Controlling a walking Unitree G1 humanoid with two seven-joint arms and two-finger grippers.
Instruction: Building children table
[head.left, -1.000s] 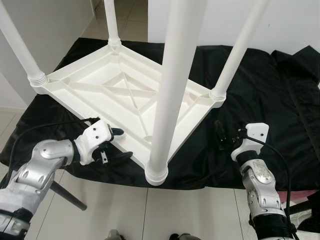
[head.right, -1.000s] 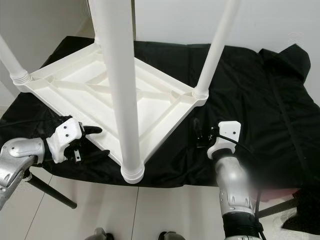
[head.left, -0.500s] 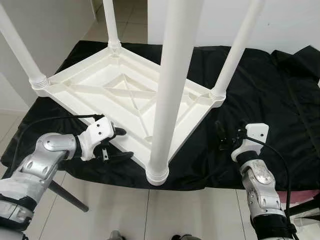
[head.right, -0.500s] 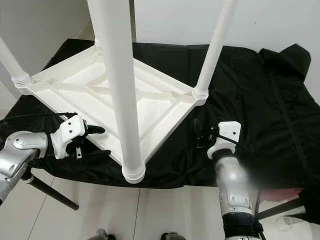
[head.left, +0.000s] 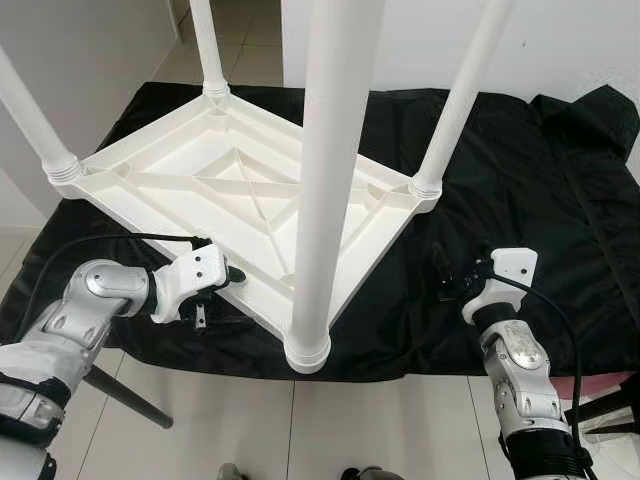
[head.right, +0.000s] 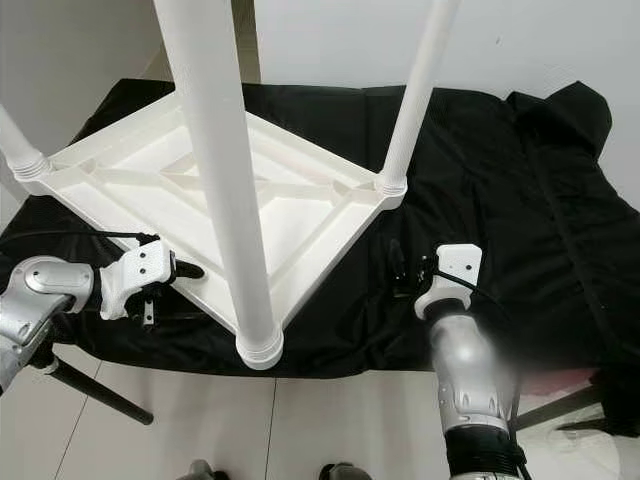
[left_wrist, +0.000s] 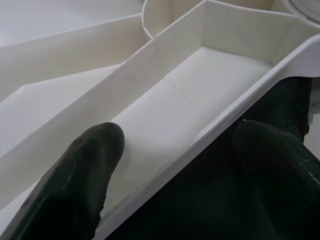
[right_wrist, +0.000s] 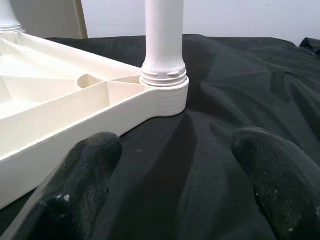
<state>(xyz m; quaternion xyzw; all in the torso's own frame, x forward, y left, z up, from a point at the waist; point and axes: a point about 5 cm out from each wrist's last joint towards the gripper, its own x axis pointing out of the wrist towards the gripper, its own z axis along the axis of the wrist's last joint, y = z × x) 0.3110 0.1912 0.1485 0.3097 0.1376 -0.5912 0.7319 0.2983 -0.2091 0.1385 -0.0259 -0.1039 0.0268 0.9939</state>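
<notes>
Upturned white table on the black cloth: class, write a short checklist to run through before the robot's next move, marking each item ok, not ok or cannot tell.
1. All four legs stand in their corners of the table: ok.
2. Legs screwed fully tight: cannot tell.
3. Left gripper at the table's near rim, jaws open, one finger inside the rim and one outside: ok.
4. Right gripper open over the black cloth, apart from the table: ok.
5. Nearest leg close to the camera, blocking part of the view: not ok.
</notes>
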